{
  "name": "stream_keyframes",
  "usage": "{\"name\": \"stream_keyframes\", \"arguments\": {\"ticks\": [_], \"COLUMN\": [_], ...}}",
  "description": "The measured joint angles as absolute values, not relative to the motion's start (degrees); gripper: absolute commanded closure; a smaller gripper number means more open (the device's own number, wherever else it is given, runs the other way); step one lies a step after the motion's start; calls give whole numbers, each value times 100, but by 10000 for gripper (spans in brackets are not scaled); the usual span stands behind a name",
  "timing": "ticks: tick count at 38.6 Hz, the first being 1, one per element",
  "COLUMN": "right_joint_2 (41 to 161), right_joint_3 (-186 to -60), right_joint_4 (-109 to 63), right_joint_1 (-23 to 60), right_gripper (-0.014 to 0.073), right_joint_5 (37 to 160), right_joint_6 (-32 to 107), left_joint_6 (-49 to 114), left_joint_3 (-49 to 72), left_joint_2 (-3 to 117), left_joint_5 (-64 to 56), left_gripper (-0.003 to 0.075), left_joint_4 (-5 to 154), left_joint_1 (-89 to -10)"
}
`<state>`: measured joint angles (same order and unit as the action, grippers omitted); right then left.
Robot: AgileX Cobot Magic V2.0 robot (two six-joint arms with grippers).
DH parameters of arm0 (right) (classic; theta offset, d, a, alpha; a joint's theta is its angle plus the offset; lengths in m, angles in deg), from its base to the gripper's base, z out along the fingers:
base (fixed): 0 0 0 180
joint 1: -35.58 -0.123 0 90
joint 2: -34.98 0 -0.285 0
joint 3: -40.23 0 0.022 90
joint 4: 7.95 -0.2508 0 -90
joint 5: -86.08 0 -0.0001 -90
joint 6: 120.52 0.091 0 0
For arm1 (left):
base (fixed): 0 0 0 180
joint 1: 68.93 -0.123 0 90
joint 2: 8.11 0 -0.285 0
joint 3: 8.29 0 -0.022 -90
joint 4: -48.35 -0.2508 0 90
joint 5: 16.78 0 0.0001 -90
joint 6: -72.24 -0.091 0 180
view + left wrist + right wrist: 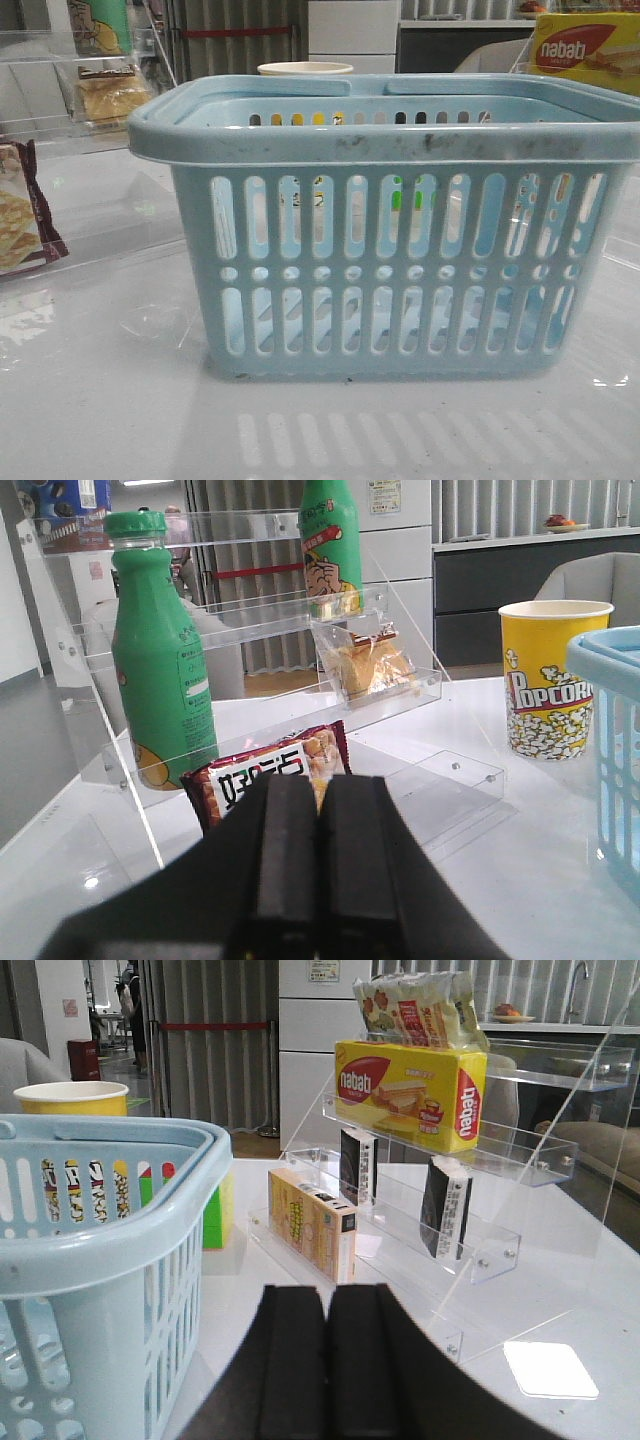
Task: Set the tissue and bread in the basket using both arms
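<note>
The basket (390, 230) stands mid-table, and nothing can be made out inside it. The bread (372, 666) rests on the left shelf (410, 688); two black tissue packs (446, 1206) stand upright on the right shelf (500, 1250). Left gripper (318, 810) and right gripper (327, 1320) are pressed together, holding nothing. For a clean pick, each should be opened wide before its shelf is approached.

Basket on the table, bread and tissue on the shelves

The light-blue slotted basket (390, 270) stands upright, centred, its rim scuffed. The wrapped golden bread (372, 665) leans on a clear shelf step. A flat black pack with white, probably the tissue (446, 1208), stands upright on another shelf.
</note>
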<state>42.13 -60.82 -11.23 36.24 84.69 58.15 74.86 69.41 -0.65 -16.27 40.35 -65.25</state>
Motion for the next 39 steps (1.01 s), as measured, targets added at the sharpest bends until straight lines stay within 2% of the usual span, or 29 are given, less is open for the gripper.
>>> {"name": "stream_keyframes", "arguments": {"ticks": [31,39], "right_joint_2": [4213,4213], "right_joint_3": [-6082,-6082], "right_joint_4": [-1123,-1123], "right_joint_1": [3624,3624], "right_gripper": [537,537], "right_joint_5": [8469,8464], "right_joint_6": [5815,5815], "left_joint_6": [7486,7486], "left_joint_3": [6941,6912], "left_joint_2": [-65,-65], "left_joint_5": [-1627,-1964], "left_gripper": [629,629], "left_joint_4": [4035,4035], "left_joint_1": [-6525,-6525]}}
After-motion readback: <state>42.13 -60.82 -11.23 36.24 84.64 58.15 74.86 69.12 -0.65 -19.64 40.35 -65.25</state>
